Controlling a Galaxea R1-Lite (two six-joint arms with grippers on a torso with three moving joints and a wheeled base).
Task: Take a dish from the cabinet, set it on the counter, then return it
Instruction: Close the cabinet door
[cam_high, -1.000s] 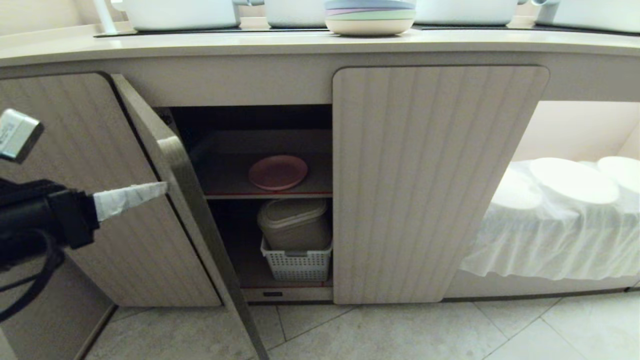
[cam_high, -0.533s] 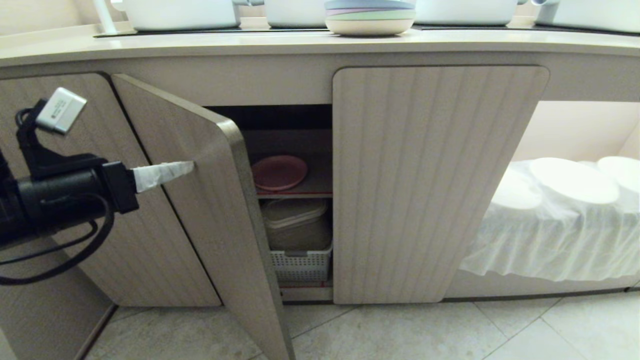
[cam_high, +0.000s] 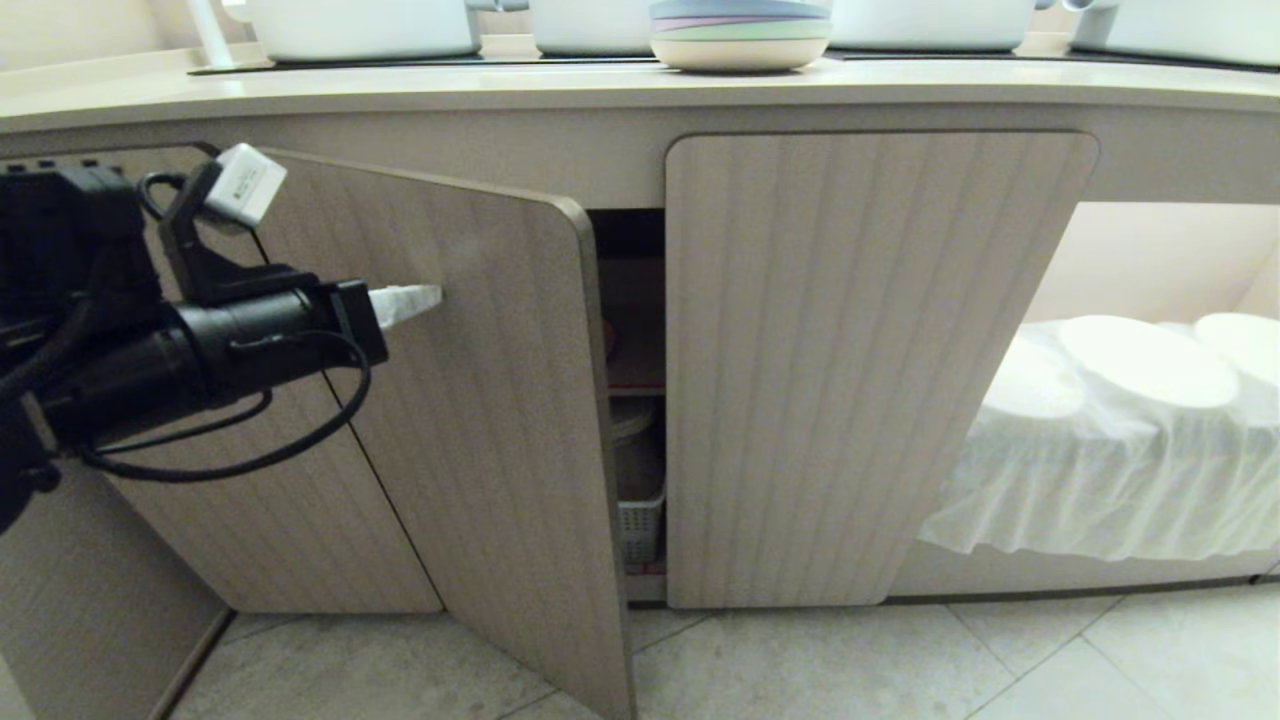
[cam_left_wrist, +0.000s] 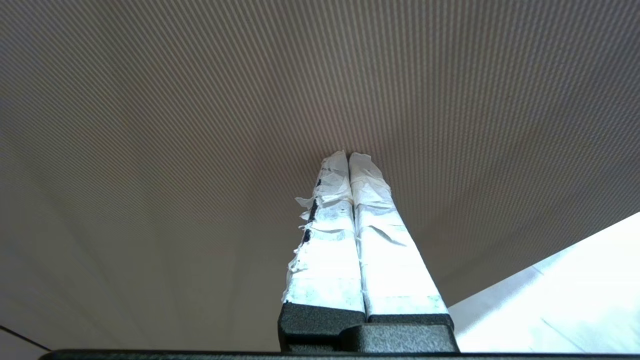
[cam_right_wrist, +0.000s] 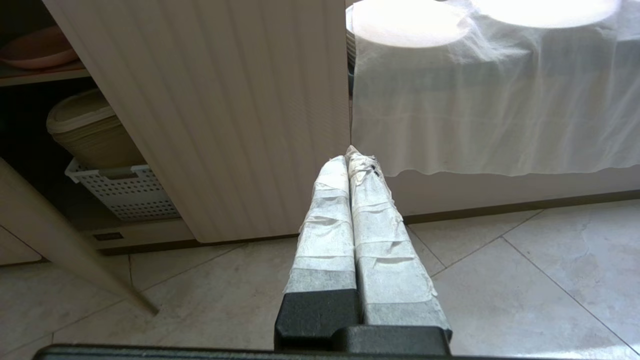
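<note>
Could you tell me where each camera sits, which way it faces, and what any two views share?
Head view: high on the robot, facing forward and down at the cabinet under the counter; the left hand shows against the swinging door.
Left wrist view: behind the shut left hand's fingers, facing that door's ribbed face.
Right wrist view: behind the shut right hand, low, facing the closed door, white cloth and floor tiles.
Shared: head and right wrist views both show the white basket and cloth.

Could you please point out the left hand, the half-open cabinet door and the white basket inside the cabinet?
left hand (cam_high: 425, 298): head view, at its taped fingertips against the door.
cabinet door (cam_high: 490, 400): head view, middle of its ribbed front face.
white basket (cam_right_wrist: 125, 192): right wrist view, on its perforated front wall.
</note>
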